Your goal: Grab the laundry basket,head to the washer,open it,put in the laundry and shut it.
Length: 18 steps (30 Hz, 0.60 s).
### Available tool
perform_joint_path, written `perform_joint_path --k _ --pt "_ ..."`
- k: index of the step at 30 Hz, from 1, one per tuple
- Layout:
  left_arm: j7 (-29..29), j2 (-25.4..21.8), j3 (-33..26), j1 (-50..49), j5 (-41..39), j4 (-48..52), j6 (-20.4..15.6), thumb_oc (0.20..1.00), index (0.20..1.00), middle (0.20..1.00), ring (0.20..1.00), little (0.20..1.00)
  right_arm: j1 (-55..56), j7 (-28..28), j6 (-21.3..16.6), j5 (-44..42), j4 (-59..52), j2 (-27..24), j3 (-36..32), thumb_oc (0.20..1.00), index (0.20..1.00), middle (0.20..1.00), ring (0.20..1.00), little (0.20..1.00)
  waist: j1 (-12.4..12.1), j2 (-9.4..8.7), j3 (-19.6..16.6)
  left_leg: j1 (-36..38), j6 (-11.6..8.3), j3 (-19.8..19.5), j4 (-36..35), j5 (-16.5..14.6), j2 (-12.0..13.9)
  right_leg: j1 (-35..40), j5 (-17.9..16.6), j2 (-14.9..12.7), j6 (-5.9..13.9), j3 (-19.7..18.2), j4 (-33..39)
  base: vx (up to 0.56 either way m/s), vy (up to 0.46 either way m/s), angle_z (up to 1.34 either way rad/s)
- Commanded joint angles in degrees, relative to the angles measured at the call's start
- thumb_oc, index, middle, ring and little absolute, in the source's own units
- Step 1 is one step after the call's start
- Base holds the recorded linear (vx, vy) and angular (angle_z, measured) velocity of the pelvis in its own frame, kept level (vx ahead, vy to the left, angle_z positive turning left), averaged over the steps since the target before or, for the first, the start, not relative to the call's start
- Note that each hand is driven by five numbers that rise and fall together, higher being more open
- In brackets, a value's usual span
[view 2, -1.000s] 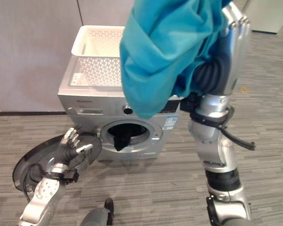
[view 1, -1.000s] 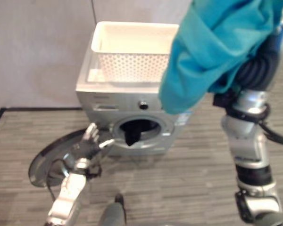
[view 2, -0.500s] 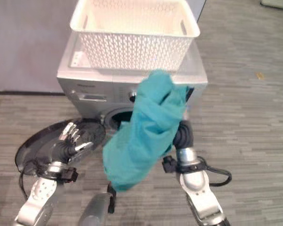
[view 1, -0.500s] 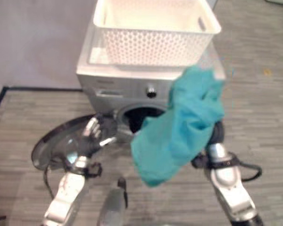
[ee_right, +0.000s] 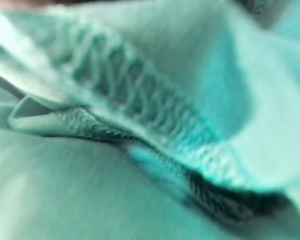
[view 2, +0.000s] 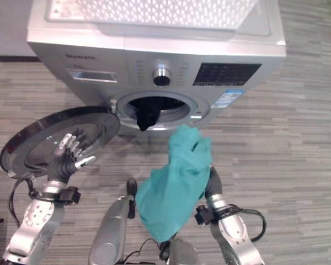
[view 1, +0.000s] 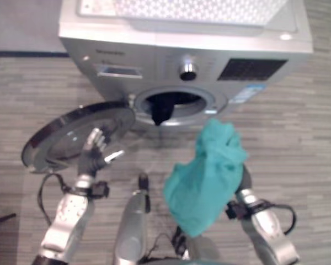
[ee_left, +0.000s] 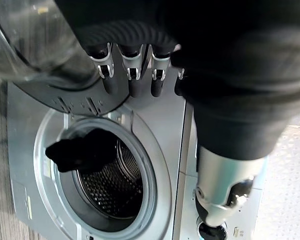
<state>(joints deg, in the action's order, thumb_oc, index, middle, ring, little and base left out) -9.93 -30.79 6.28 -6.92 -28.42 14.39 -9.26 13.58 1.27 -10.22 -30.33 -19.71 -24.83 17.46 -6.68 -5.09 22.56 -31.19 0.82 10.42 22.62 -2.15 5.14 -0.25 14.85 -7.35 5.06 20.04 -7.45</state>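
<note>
A silver washer (view 1: 127, 52) stands ahead with its round door (view 1: 60, 135) swung open to the left. A black cloth (view 1: 161, 115) hangs over the lip of the drum opening (view 2: 171, 105). The white laundry basket (view 2: 154, 8) rests on top of the washer. A teal garment (view 1: 207, 176) is draped over my right hand, whose dark cover (view 2: 212, 182) shows at the cloth's edge, low and just in front of the opening. In the right wrist view teal cloth (ee_right: 140, 125) lies right against the camera. My left hand (view 1: 94, 154) is open, fingers (ee_left: 132, 75) straight, beside the door.
The open door juts over the grey plank floor (view 1: 298, 143) on the left of the washer. A control knob (view 1: 188, 70) and a dark panel (view 1: 248, 69) sit above the opening. A grey wall with a dark base strip (view 1: 22, 53) runs behind.
The camera has tipped down and closer to the washer. My right arm has come down with the teal garment, from above the washer to low before the opening. My left hand stays by the door.
</note>
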Motion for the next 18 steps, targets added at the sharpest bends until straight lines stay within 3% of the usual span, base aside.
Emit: perform_joint_path --k 1,4,10,18 --pt "-1.22 -0.8 -0.71 0.56 -1.31 -1.22 -3.79 1.0 1.0 1.0 1.0 1.0 -0.73 -3.46 -2.41 -8.11 1.56 0.22 0.95 0.2 0.2 0.2 0.2 0.2 0.31 1.54 -3.03 -1.14 -2.35 1.88 -2.88 4.13 4.61 -7.06 1.69 -1.16 -3.7 -1.15 -12.38 -0.03 0.008 -0.04" --pt "-1.96 0.22 -0.22 2.08 -2.63 -1.42 -4.22 1.0 1.0 1.0 1.0 1.0 -0.14 -4.51 -2.08 -14.6 5.59 1.87 2.23 0.2 0.2 0.2 0.2 0.2 0.56 2.19 -1.35 -3.13 -2.43 2.26 -2.55 4.46 4.76 -9.76 1.8 -1.5 -3.99 -1.14 -14.04 -0.04 0.015 -0.03" --pt "-1.82 2.28 1.15 3.21 -3.22 -0.75 -4.74 1.0 1.0 1.0 1.0 1.0 0.61 -4.44 -2.26 -19.63 13.8 4.68 0.51 0.2 0.2 0.2 0.2 0.2 1.09 3.27 0.39 -7.06 -2.47 2.29 -2.58 5.13 4.34 -14.07 2.2 -2.11 -4.12 -0.54 -16.09 -0.02 0.005 0.01" --pt "-2.54 4.98 3.08 4.57 -4.32 -0.38 -4.64 1.0 1.0 1.0 1.0 1.0 -4.36 -0.79 -4.98 -21.46 21.74 8.53 -3.86 0.2 0.2 0.2 0.2 0.2 1.07 5.13 1.79 -13.91 -2.0 1.67 -3.35 6.01 3.46 -22.83 2.46 -3.44 -3.75 1.07 -21.09 -0.02 0.01 0.03"
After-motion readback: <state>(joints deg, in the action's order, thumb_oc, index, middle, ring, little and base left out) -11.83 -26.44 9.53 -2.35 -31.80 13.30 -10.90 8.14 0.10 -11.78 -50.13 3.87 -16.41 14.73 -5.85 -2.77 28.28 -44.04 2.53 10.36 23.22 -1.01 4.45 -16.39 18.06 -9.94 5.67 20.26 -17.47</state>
